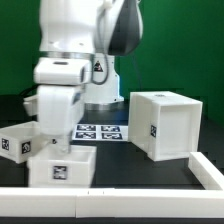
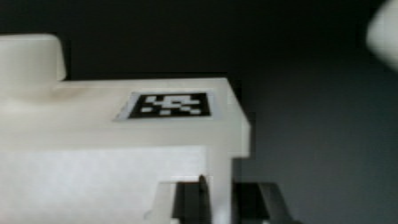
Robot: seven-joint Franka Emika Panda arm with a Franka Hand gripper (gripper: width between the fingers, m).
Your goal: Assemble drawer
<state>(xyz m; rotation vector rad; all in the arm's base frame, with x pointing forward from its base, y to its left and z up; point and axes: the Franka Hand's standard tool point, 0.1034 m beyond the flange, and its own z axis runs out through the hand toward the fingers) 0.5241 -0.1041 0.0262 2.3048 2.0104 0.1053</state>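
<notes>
The large boxy casing (image 1: 162,126) stands on the exterior view's right. Two small white trays lie on the left: one at the far left (image 1: 14,141), one nearer the front (image 1: 62,166). My gripper (image 1: 50,135) reaches down between them, at the front tray's back edge. In the wrist view the gripper (image 2: 224,200) has its dark fingers (image 2: 191,200) on either side of a thin white wall of a tagged tray (image 2: 107,150), shut on it. A rounded white part (image 2: 27,58) shows beyond the tray; I cannot tell what it is.
The marker board (image 1: 100,132) lies flat on the black table between the trays and the casing. A white rail (image 1: 110,205) runs along the front edge. The arm's base (image 1: 100,85) stands behind the marker board.
</notes>
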